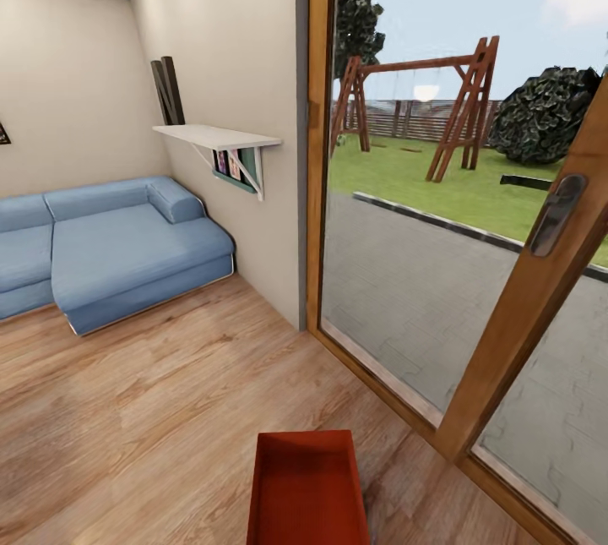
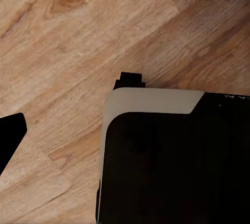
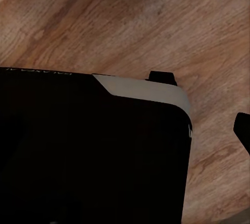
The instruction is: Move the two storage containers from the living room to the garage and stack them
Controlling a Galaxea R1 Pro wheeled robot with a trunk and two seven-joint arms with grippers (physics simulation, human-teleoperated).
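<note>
The living room has a light wood plank floor [image 1: 152, 410], a blue sofa [image 1: 101, 253] against the far wall and a glass door [image 1: 456, 275] with a wooden frame looking out on a lawn and a swing set [image 1: 422, 110].

In the left wrist view a dark finger [image 2: 10, 135] juts in at the edge, cut off; in the right wrist view another dark finger [image 3: 242, 129] shows the same way. With one finger showing on each side, how far either pair is spread cannot be told, and nothing is seen held. The robot's black and white base [image 2: 177, 156] hides much of the floor below both cameras.

One orange-red container [image 1: 308, 490] sits on the planks near the door, its near end cut off. One white wall shelf [image 1: 215, 137] hangs beside the sofa.
</note>
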